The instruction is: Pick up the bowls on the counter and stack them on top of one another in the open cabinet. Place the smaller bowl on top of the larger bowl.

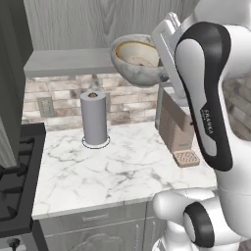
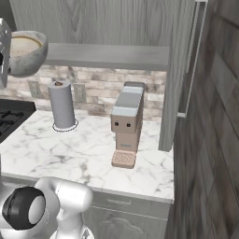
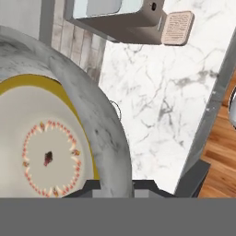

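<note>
The larger bowl (image 1: 139, 61), grey-white marbled, hangs in the air level with the flat shelf of the open cabinet (image 1: 63, 62), in front of the shelf's right end. My gripper (image 1: 163, 51) is shut on the bowl's right rim. In the hand view the thick marbled rim (image 3: 99, 124) runs down between my fingertips (image 3: 94, 185). Inside the bowl a tan-yellow ring surrounds a pale centre (image 3: 46, 152). I cannot tell whether that is the smaller bowl lying in it. In the right base view the bowl (image 2: 25, 51) is at the far left, above the counter (image 2: 70, 149).
A grey paper towel roll (image 1: 93, 119) stands at the back of the counter, under the shelf. A tan machine (image 2: 127, 116) with a drip tray (image 1: 187, 158) stands to the right. The black stove (image 1: 14, 171) borders the counter's left side. The cabinet's open door (image 2: 179, 74) hangs at the right.
</note>
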